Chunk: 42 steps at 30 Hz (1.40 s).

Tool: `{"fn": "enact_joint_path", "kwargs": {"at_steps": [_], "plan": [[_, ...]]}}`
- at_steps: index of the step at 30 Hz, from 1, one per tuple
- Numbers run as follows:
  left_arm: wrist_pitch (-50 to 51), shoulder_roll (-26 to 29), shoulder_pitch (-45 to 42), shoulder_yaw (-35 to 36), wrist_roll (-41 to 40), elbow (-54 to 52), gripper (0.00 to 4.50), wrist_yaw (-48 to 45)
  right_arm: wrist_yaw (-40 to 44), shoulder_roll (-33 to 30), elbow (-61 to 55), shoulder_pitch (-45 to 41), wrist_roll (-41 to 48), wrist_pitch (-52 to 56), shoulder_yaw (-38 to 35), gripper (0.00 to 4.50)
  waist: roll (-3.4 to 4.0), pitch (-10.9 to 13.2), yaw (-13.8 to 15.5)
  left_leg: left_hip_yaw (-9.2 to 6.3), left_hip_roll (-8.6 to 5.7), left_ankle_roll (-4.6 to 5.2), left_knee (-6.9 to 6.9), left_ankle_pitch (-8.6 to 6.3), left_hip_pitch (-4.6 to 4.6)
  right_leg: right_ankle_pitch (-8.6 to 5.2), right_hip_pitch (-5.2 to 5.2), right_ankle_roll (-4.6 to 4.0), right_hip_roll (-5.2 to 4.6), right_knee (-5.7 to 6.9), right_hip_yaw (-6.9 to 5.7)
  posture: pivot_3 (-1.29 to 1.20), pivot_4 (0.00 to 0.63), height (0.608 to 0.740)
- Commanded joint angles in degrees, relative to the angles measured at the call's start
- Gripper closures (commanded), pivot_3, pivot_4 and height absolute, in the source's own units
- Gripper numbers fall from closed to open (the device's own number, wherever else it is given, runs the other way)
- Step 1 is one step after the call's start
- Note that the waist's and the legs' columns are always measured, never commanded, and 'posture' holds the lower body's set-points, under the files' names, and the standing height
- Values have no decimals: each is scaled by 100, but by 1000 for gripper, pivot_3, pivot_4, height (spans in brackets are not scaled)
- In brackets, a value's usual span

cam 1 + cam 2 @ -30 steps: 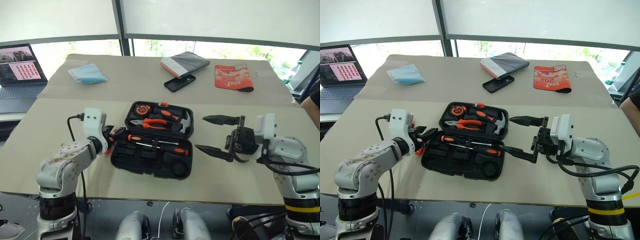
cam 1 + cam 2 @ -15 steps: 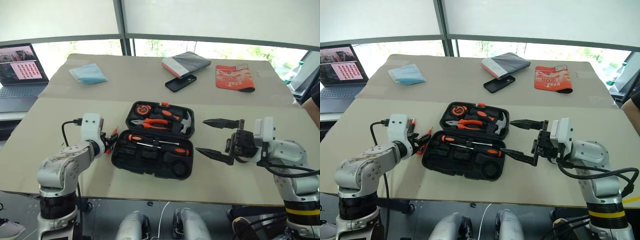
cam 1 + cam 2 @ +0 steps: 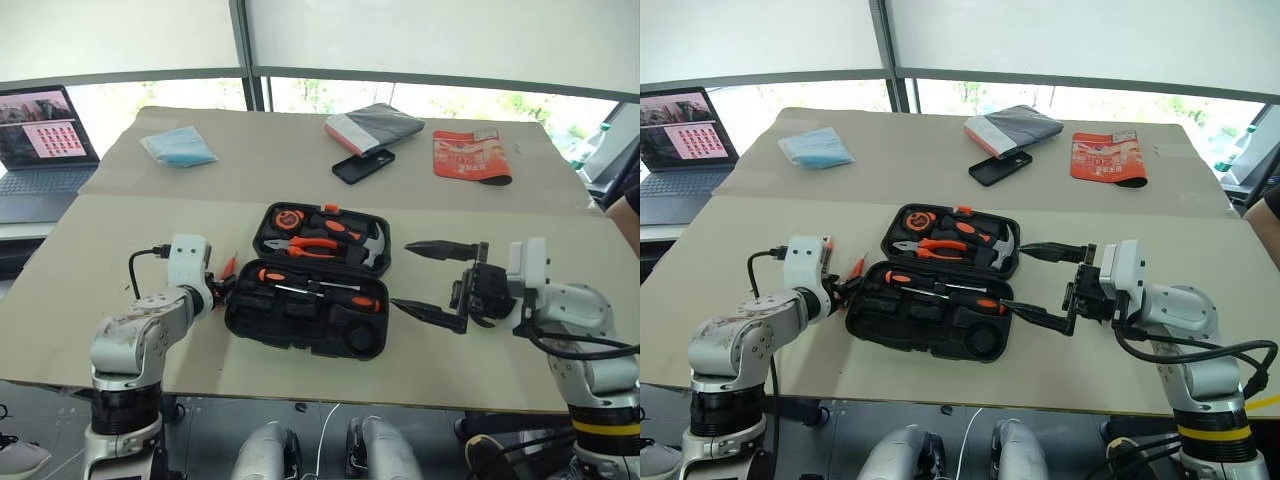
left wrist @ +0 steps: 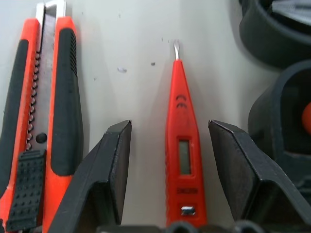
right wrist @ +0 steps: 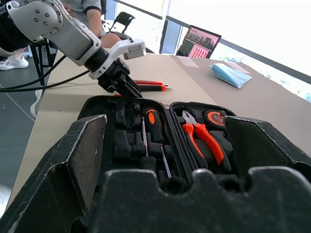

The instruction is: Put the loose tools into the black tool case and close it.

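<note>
Slim orange screwdriver [image 4: 182, 145] lying flat on the surface [image 3: 100, 260], just left of the open black tool case [image 3: 310, 320]. Its long axis runs along the left tool's [image 4: 170, 160] pointing direction, midway between the spread fingers, not yet pinched. Utility knife [image 4: 43, 121] lies parallel, outside them. Right tool [image 3: 435, 280], spread and empty, hovers right of the case, farther off.

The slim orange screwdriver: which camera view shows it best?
The left wrist view: the slim orange screwdriver lies on the table between the left gripper's open fingers, its small window visible. The eye views show a thin orange sliver beside the case; the right wrist view, distant orange lines.
</note>
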Motion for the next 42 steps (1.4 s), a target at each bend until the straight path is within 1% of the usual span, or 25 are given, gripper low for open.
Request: {"fn": "enact_joint_path", "kwargs": {"at_steps": [1,4,5,6,7,8,10,11,15,16,18,21,22,23,25,27,29,31,33,34,36,39,41,42], "plan": [[281,88,169,-304,78,89,1820,-102,-28,-1,-206,-93,174,11,-95,0,0,0,-2,0,0,-1,0,0,1,0,0,0,0,0,1,0,150,740],[242,52,229,-337,145,122,1820,-84,-25,6,-198,-118,176,7,-73,0,2,-1,-4,0,0,-1,-2,-2,7,0,5,0,0,0,3,0,150,740],[208,21,261,-313,164,136,2303,-83,-18,9,-183,-130,177,3,-69,0,3,-2,-7,0,0,-1,-2,-2,8,0,5,0,-1,0,3,0,150,740],[167,-1,295,-280,180,132,2447,-83,-5,5,-174,-137,176,0,-65,0,4,-2,-10,0,0,-2,-2,-2,9,0,5,0,-1,0,4,0,150,740],[134,-32,326,-223,193,115,2894,-70,14,-2,-166,-146,174,-7,-61,0,6,-3,-10,0,1,-2,-3,-3,13,0,8,0,-2,0,5,0,150,740],[129,-28,352,-190,196,90,3128,-87,22,-7,-161,-157,178,-4,-63,0,7,-4,-9,0,1,-1,-3,-3,15,0,10,0,-2,0,5,0,150,740],[42,-45,410,-98,204,35,3781,-118,55,-21,-152,-195,188,-10,-69,0,7,-4,-11,0,2,-3,-3,-3,15,0,10,0,-4,0,5,0,150,740],[5,-61,426,-64,207,21,3996,-125,69,-24,-149,-209,191,-12,-71,0,7,-4,-14,0,2,-3,-3,-4,15,-1,10,0,-4,0,6,0,150,740],[-204,-146,476,370,67,-97,3999,-238,116,-32,-200,-396,263,33,-66,0,7,-4,-22,0,2,-2,-3,-4,15,0,9,0,-3,0,7,0,150,740],[-506,-96,508,435,15,-133,3999,-419,120,-40,-226,-453,284,56,-47,0,7,-4,-22,0,4,-2,-4,-4,15,-1,9,-1,-2,0,6,0,150,740],[-632,-63,479,743,-176,-193,3999,-609,87,-50,-297,-607,334,137,7,0,5,-3,-25,0,4,-3,-3,-5,12,-1,5,-1,-3,0,5,0,150,740],[-1288,246,442,943,-459,-258,3999,-1349,-51,-56,-488,-940,467,417,97,0,1,0,-19,0,6,-4,-1,-4,-3,0,-6,-2,-2,0,0,0,150,740],[-1509,420,430,983,-543,-256,3999,-1667,-108,-51,-549,-1093,528,541,130,0,-1,1,-20,-1,6,-5,0,-3,-4,0,-7,-3,-1,0,-1,0,150,740],[-1664,709,412,958,-589,-200,3999,-2028,-153,-58,-595,-1273,565,683,185,0,-1,1,-23,-1,6,-5,1,-3,-6,0,-9,-3,-1,0,-2,0,150,740],[-2159,1326,416,772,-698,-95,3999,-3040,-161,-121,-659,-1559,616,931,302,0,-2,2,-29,0,8,-8,1,-3,-9,2,-14,-8,-1,-1,-3,0,150,740],[-2746,1756,394,595,-774,65,3999,-3935,-174,-165,-670,-1746,605,1110,379,0,0,2,-22,-1,7,-10,-1,-3,-9,2,-14,-10,-1,-4,-6,0,150,740],[-3287,2274,335,268,-739,264,3999,-4926,-220,-259,-636,-1907,538,1350,464,0,0,2,-5,0,6,-7,-3,-6,-10,1,-14,-11,-5,-10,-7,0,150,740],[-3713,2652,181,-106,-639,494,3999,-5676,-214,-299,-606,-2010,568,1492,474,0,0,3,3,0,3,-2,-2,-9,-17,0,-17,-13,-12,-14,-14,0,150,740],[-4185,2877,-38,-574,-456,709,3999,-6348,-162,-361,-619,-2012,621,1617,465,0,0,3,1,0,2,3,-1,-13,-26,0,-21,-12,-15,-18,-15,0,150,740],[-4410,2921,-177,-822,-322,824,3999,-6571,-120,-408,-630,-1965,640,1685,463,0,0,3,3,1,2,4,-1,-13,-32,1,-25,-11,-15,-21,-15,0,150,740],[-5182,2882,-503,-1358,73,1169,3999,-7067,-11,-524,-675,-1754,687,1812,455,0,1,3,11,1,1,8,1,-14,-42,2,-28,-9,-13,-24,-20,0,150,740],[-6162,2722,-998,-2089,809,1871,3999,-7438,144,-782,-792,-1324,624,1946,483,0,1,3,21,1,-1,16,3,-12,-50,2,-27,-9,2,-30,-32,0,150,740],[-6432,2565,-1281,-2342,1037,2208,3999,-7526,55,-841,-874,-1126,676,2055,413,0,0,3,10,2,-3,61,5,11,-55,2,-28,-9,14,-30,-34,0,150,740],[-6406,2464,-1426,-2432,1065,2331,3999,-7570,13,-852,-925,-1023,687,2052,365,0,0,3,-5,1,-3,67,8,12,-58,2,-30,-8,15,-29,-34,0,150,740]]}}
